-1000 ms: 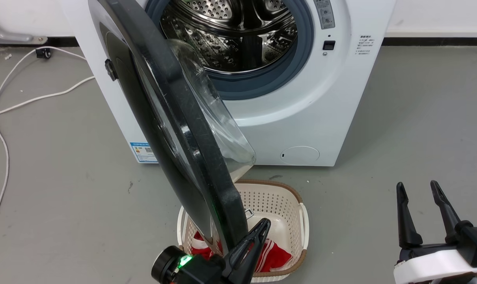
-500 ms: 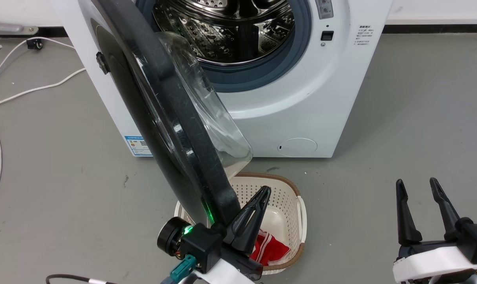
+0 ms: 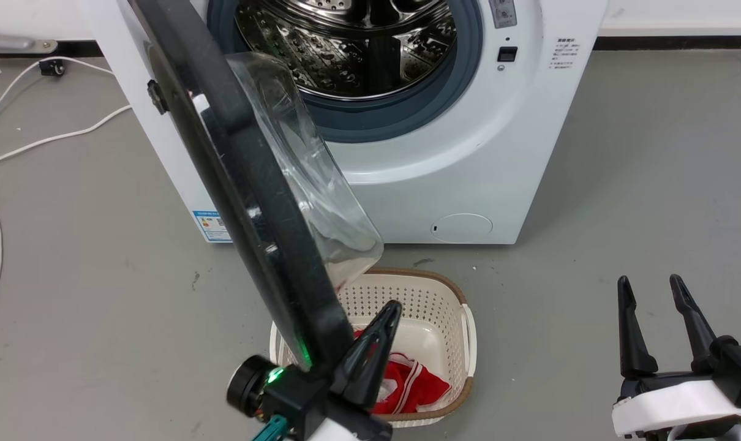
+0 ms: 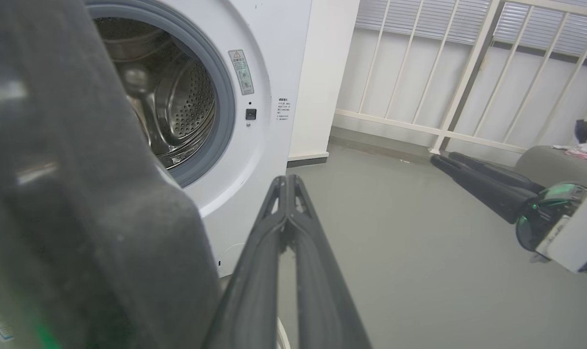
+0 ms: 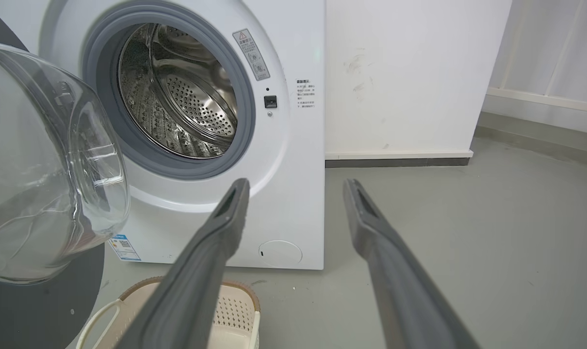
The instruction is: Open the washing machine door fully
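The washing machine [image 3: 499,153] stands at the top of the head view with its steel drum exposed. Its washing machine door [image 3: 254,202] hangs open on the left hinge, seen nearly edge-on, the clear bowl facing right. My left gripper [image 3: 394,306] is shut with nothing between its fingers, lying against the inner side of the door's lower black rim. In the left wrist view the shut left gripper [image 4: 287,180] sits just right of the door's ring [image 4: 89,232]. My right gripper [image 3: 649,283] stands open over the floor at the lower right, well away from the door [image 5: 46,160].
A cream perforated basket [image 3: 468,331] holding a red and white cloth [image 3: 407,383] sits on the floor under the door's lower edge. A white cable [image 3: 40,144] trails across the floor at the left. White railings [image 4: 468,72] line the far right wall.
The door has swung further open towards the left, and my shut left gripper has gone left with its rim. The right gripper has stayed put. The camera shifted slightly early on.
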Robot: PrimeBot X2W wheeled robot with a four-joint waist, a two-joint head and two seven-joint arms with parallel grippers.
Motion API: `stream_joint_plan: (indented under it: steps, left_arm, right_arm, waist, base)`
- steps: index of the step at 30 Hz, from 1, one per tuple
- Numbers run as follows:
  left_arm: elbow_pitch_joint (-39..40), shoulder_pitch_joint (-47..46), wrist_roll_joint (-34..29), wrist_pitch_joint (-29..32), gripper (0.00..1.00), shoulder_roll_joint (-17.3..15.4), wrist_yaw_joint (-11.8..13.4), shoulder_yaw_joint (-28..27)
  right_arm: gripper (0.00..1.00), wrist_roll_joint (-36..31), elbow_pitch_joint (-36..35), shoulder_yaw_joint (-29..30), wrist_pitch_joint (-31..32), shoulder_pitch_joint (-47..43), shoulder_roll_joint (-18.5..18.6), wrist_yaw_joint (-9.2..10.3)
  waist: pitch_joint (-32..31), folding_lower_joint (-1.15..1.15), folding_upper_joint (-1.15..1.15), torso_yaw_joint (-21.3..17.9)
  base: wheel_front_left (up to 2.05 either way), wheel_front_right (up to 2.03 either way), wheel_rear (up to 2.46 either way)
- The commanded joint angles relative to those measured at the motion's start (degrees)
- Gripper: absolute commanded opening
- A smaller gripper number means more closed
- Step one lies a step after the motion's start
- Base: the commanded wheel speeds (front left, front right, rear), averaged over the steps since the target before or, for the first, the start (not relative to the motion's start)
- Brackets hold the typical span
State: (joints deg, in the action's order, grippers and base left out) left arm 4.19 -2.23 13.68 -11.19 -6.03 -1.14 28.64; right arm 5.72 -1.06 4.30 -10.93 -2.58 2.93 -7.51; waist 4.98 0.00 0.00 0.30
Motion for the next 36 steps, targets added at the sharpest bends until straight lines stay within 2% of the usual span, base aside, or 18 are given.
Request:
stream_joint_plan:
  steps: [1,11,16,17,25,30,36]
  left_arm:
    - [-0.19,1.08,-0.06,0.11,0.00,-1.27,1.07,-1.77]
    - [5.58,9.22,0.89,0.08,0.00,-2.82,5.28,-3.54]
    - [8.01,12.42,1.16,0.23,0.00,-3.66,7.14,-4.68]
    - [8.93,13.62,1.04,0.16,0.00,-4.14,8.06,-5.45]
    - [10.23,15.77,1.68,-0.76,0.00,-5.10,11.10,-8.99]
    - [9.55,14.15,2.88,-1.65,0.00,-5.82,11.73,-12.42]
    - [7.09,10.31,5.31,-2.84,0.00,-6.69,12.23,-18.01]
  right_arm:
    - [1.00,0.48,0.18,0.05,-0.26,0.12,-0.11,0.04]
    - [1.00,0.61,0.27,0.63,0.25,-1.19,-0.10,0.04]
    - [1.00,0.37,-0.08,0.85,0.73,-1.41,-0.09,0.04]
    - [1.00,0.29,-0.35,0.86,0.91,-1.46,-0.10,0.04]
    - [1.00,0.31,-0.93,1.24,1.51,-1.44,-0.09,0.04]
    - [1.00,0.06,-1.51,1.29,1.85,-0.97,-0.08,0.04]
    - [1.00,-0.22,-2.47,0.78,2.56,-0.02,-0.08,0.04]
  waist:
    - [-0.14,0.00,0.00,0.19]
    - [-1.93,0.00,0.00,4.35]
    - [-1.90,0.00,0.00,7.89]
    - [-1.81,0.00,0.00,10.10]
    - [-1.47,0.00,0.00,15.36]
    - [-0.87,0.00,0.00,17.56]
    - [0.34,0.00,0.00,18.05]
  base:
    - [0.00,0.00,0.00]
    - [0.00,0.00,0.00]
    - [0.00,0.00,0.00]
    - [0.00,0.00,0.00]
    - [0.00,0.00,0.00]
    - [0.00,0.00,0.00]
    - [0.00,0.00,0.00]
